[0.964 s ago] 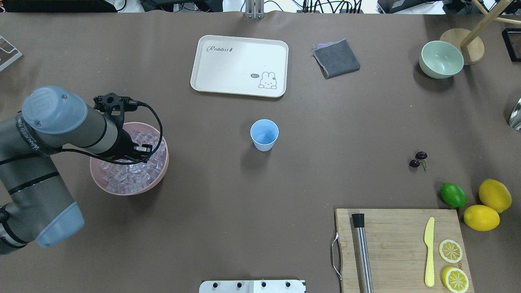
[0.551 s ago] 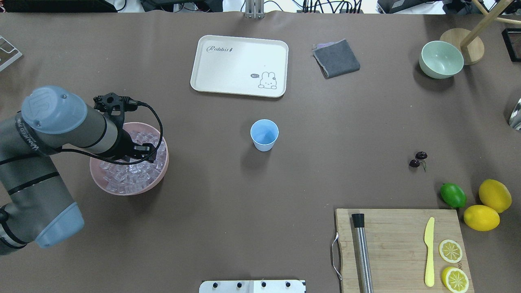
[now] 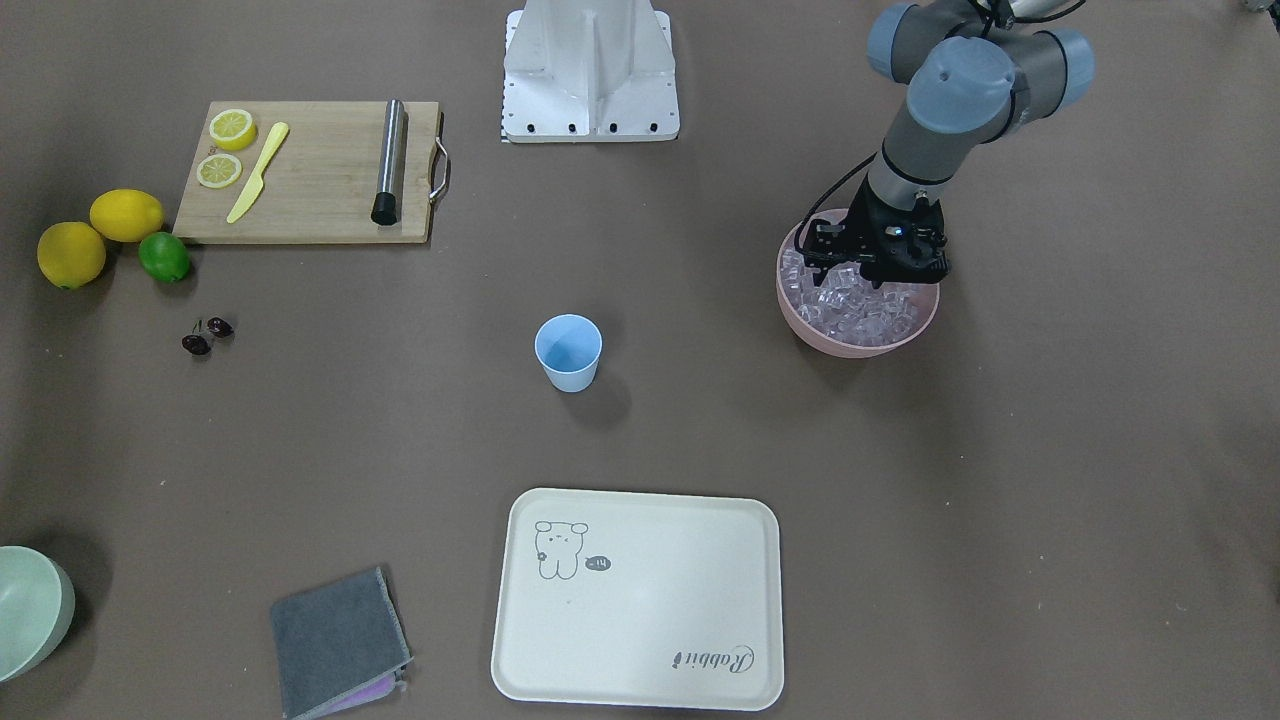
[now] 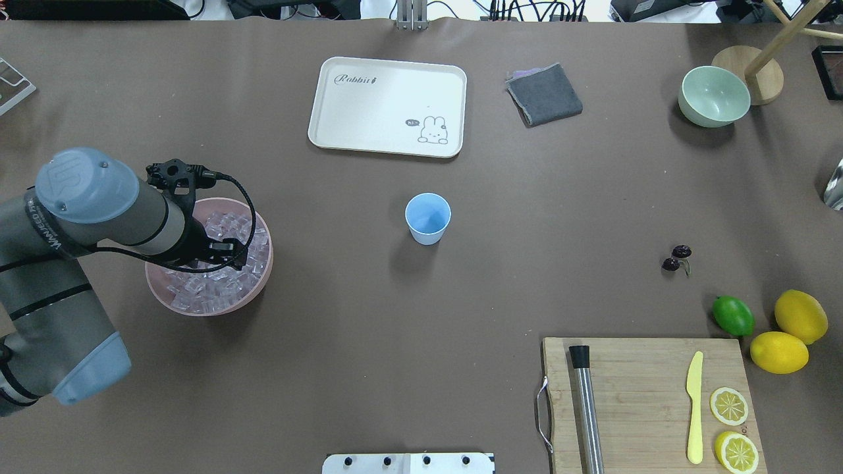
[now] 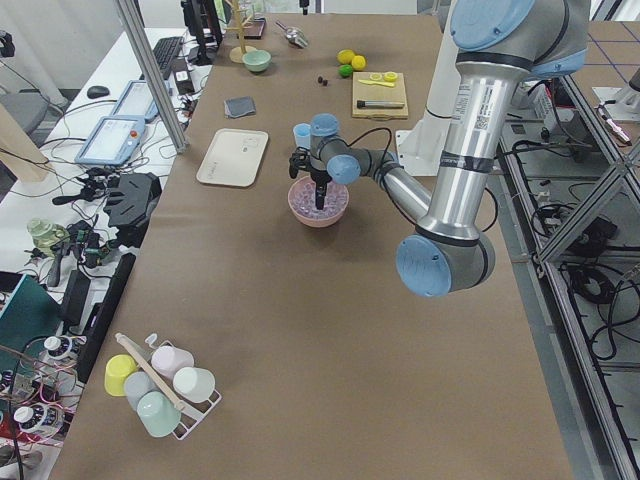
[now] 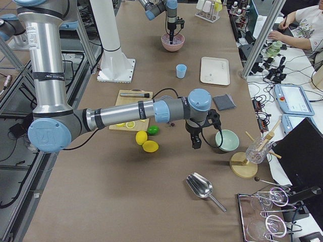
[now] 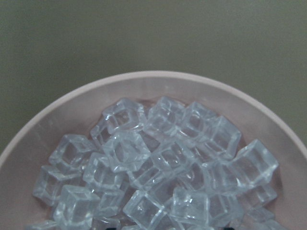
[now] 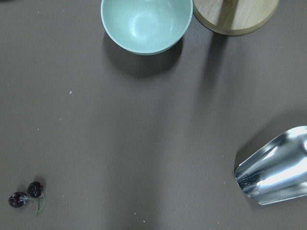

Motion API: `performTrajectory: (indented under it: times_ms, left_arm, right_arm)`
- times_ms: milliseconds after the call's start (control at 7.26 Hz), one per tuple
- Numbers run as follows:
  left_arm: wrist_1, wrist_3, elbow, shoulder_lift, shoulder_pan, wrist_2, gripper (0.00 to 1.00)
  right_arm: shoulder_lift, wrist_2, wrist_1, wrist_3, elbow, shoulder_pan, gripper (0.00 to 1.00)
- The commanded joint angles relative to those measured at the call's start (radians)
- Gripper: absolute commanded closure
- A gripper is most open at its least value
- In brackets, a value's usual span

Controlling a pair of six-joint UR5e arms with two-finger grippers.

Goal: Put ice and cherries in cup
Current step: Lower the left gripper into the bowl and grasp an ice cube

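Observation:
The light blue cup [image 4: 428,217] stands upright mid-table, also in the front-facing view [image 3: 568,350]. Clear ice cubes [image 7: 163,167] fill a pink bowl [image 4: 197,309] at the left. My left gripper [image 4: 227,255] points down into the ice [image 3: 850,312]. Its fingertips are among the cubes, and it is open. The two dark cherries [image 4: 677,258] lie on the table at the right, also in the right wrist view [image 8: 26,194]. My right gripper [image 6: 196,142] hangs above the table near the pale green bowl, and I cannot tell its state.
A white tray [image 4: 387,105] and a grey cloth [image 4: 544,94] lie at the back. A pale green bowl [image 4: 714,95] and a wooden stand base [image 4: 757,89] sit back right. A cutting board [image 4: 649,395], lime [image 4: 732,315], lemons [image 4: 800,316] and metal scoop [image 8: 278,167] crowd the right.
My left arm and gripper have shifted slightly toward the robot's side over the pink bowl, staying in the ice. Cup and cherries have not moved.

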Motion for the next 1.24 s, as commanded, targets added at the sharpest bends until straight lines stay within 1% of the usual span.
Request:
performTrajectory:
  times_ms: [0,276,413,689,827,964,1102]
  left_arm:
    - [-0.003,-0.044,0.000,-0.002,0.014,0.001,0.21]
    - [-0.003,-0.045,-0.002,-0.002,0.015,-0.001,0.25]
    - [-0.003,-0.054,-0.003,-0.002,0.015,-0.001,0.30]
    - [-0.003,-0.058,0.003,-0.001,0.020,-0.001,0.30]
    - [-0.003,-0.058,0.003,-0.002,0.020,-0.001,0.32]
    - [-0.003,-0.058,0.002,-0.001,0.020,-0.001,0.50]
    - [-0.003,-0.056,-0.003,0.001,0.020,-0.001,0.64]
  right_arm:
    - [0.000,-0.001,0.000,0.000,0.002,0.000,0.00]
    - [-0.001,-0.001,0.000,0.000,0.002,0.000,0.00]
    - [-0.001,-0.001,0.000,0.000,0.000,0.000,0.00]
    - [-0.001,-0.001,0.000,0.000,0.008,0.000,0.00]
    - [-0.003,-0.001,0.000,0.000,0.011,0.000,0.00]
    - [-0.003,-0.001,0.000,0.003,0.017,0.000,0.00]
    - [-0.004,-0.001,0.000,0.003,0.019,0.000,0.00]
